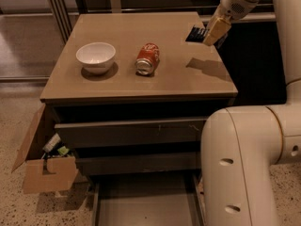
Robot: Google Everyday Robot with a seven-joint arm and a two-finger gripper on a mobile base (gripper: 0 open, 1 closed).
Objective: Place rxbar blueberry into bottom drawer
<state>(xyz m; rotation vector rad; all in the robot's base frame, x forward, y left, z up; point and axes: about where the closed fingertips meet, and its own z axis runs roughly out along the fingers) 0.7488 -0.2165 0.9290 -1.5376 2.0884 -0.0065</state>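
Starting at the far left, a torn cardboard box [44, 169] sits on the speckled floor, right up against the desk's [178, 81] side. On top, a white bowl [96, 56] sits toward the left edge. An orange-red can [147, 59] lies on its side to the bowl's right, with a gap between them. From the can over to the right edge there's a decent open stretch of desk top.

Over that right edge, toward the back, the gripper [210, 34] hangs in the air, pinching the rxbar blueberry [195, 34]. The bar pokes out leftward and is clear of the surface; its shadow [207, 67] falls on the desk below.

Down low, the bottom drawer [146, 206] stands open under two upper drawers [131, 132], grey floor showing. The robot's fat white arm [244, 164] crowds the drawer's right side.
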